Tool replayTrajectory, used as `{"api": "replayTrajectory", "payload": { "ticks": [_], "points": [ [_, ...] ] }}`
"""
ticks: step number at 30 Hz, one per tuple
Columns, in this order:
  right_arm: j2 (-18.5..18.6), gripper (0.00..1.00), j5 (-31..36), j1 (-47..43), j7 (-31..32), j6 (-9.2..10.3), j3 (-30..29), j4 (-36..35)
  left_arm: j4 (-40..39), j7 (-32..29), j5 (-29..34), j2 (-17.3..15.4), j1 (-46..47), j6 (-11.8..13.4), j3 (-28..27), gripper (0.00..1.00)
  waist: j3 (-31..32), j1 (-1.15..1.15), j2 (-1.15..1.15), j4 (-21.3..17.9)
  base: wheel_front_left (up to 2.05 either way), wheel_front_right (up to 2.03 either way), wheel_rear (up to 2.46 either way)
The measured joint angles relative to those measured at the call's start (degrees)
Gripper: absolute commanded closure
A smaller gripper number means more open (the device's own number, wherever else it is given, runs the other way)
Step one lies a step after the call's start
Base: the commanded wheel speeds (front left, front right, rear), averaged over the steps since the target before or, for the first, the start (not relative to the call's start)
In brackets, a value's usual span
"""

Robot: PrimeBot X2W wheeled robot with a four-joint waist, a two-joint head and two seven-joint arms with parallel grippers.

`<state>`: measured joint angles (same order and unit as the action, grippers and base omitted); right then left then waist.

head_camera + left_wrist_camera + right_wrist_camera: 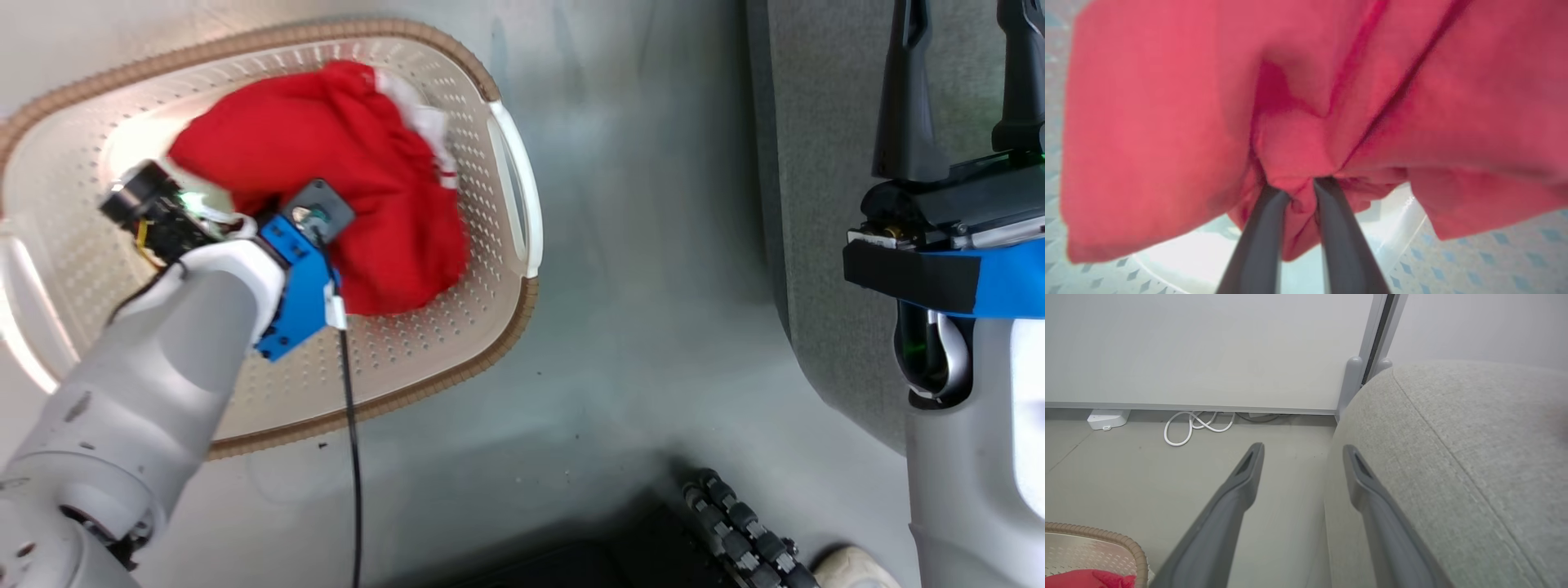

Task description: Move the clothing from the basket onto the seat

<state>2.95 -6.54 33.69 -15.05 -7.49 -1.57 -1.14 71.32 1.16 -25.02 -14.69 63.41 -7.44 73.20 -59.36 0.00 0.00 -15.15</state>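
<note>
In the head view the basket (424, 343) sits on the floor (637, 245) at 10 o'clock, its white handle on the 3 o'clock side. The clothing (359, 171) lies inside it as a bunched red heap. Its long axis runs from about 10 o'clock to 4 o'clock, and its white trim faces 2 o'clock. The left gripper (1302, 185) reaches into the heap from 8 o'clock. In the left wrist view its fingers (1339, 228) are clamped on a pinch of red cloth, and creases fan from there toward 1 o'clock. The right gripper (1302, 451) stands at 3 o'clock, pointing to 12, with its jaws wide apart and nothing between them. It is over the edge of the seat (1453, 437), well apart from the basket.
</note>
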Motion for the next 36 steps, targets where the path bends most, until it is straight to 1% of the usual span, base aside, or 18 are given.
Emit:
{"api": "replayTrajectory", "payload": {
  "ticks": [11,18,24,28,31,36],
  "points": [
    [0.0,0.00,1.1,-1.0,0.0,0.00,-0.3,1.3,-1.9,5.6,-1.9,3.4,-3.2,0.0,0.1,1.00,6.5,0.00,0.00,2.5,0.00,0.00,0.00],
    [0.1,0.00,2.0,-2.3,0.0,0.00,-0.5,2.3,-3.1,10.8,-5.3,6.4,-5.0,0.0,0.1,1.00,12.1,0.00,0.00,4.8,0.00,0.00,0.00],
    [0.9,0.00,2.3,-4.4,0.0,0.00,-1.0,3.2,-4.4,13.2,-9.0,8.2,-7.1,0.0,-0.2,1.00,17.8,0.00,0.00,7.0,0.00,0.00,0.00],
    [1.2,0.00,2.5,-6.1,0.0,0.00,-1.1,4.0,-5.8,13.7,-10.3,8.7,-8.3,0.0,-1.1,1.00,21.7,0.00,0.00,8.6,0.00,0.00,0.00],
    [1.5,0.00,2.5,-7.2,0.0,0.00,-1.3,4.5,-9.7,13.8,-10.1,8.4,-8.6,0.1,-3.6,1.00,24.5,0.00,0.00,9.7,0.00,0.00,0.00],
    [1.8,0.00,2.5,-9.4,0.0,0.00,-1.5,5.5,-15.9,13.8,-8.1,6.9,-11.7,1.4,-7.8,1.00,29.3,-0.01,0.00,11.5,0.00,0.00,0.00]
  ]
}}
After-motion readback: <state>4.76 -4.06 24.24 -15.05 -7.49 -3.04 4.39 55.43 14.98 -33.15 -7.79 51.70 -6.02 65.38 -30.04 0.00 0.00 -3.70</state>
